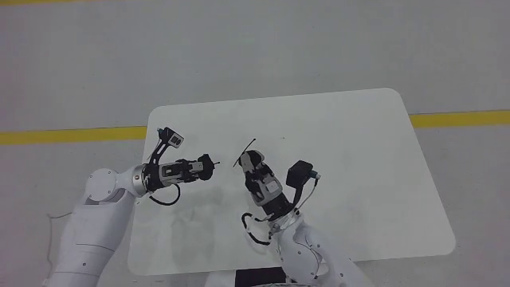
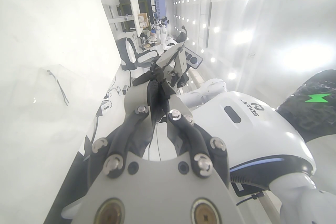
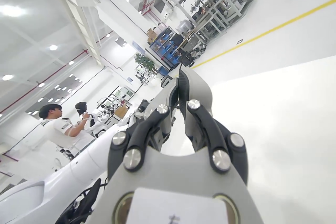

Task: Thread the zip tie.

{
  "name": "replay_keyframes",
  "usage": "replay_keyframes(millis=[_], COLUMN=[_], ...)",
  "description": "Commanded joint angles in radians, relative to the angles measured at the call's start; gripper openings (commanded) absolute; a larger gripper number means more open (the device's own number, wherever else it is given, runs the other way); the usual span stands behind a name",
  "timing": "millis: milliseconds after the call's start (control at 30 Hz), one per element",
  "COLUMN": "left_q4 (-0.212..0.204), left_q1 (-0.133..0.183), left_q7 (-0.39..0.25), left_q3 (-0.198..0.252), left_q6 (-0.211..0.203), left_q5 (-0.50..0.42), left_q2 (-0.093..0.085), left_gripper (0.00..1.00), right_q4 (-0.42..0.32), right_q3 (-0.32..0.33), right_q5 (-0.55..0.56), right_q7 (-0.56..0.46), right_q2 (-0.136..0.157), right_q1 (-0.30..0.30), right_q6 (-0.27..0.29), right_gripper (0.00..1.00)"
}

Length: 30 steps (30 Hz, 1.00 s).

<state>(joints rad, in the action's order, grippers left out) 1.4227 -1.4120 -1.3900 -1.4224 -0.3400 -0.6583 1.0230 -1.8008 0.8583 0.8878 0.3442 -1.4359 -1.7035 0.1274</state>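
Note:
The zip tie (image 1: 245,151) is a thin black strip held slanted above the white table (image 1: 358,167), with my right gripper (image 1: 250,159) shut on its middle. In the right wrist view a short black tip of the zip tie (image 3: 180,67) sticks out past the closed right gripper (image 3: 180,78). My left gripper (image 1: 210,166) hovers a short way to the left of the tie, apart from it, pointing at it. Its black pads (image 2: 157,96) are pressed together with a thin black strip between them. Beyond them is the right gripper (image 2: 172,58).
A thin dark line (image 2: 61,89) lies on the table surface; I cannot tell whether it is a tie or a shadow. A tiny dark speck (image 1: 280,136) sits on the table behind the grippers. The table's left edge (image 1: 150,127) is near my left arm.

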Motion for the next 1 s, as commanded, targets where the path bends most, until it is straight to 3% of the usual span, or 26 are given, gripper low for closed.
replay_keyframes(millis=[0, 967], left_q4=[0.000, 0.000], left_q1=[0.000, 0.000], left_q7=[0.000, 0.000], left_q3=[0.000, 0.000], left_q6=[0.000, 0.000], left_q5=[0.000, 0.000], left_q2=[0.000, 0.000], left_gripper=[0.00, 0.00], right_q4=[0.022, 0.031], right_q3=[-0.028, -0.041], right_q5=[-0.004, 0.000], right_q7=[0.010, 0.006], right_q2=[-0.001, 0.000], right_q1=[0.028, 0.039], right_q6=[-0.023, -0.031], right_gripper=[0.00, 0.00])
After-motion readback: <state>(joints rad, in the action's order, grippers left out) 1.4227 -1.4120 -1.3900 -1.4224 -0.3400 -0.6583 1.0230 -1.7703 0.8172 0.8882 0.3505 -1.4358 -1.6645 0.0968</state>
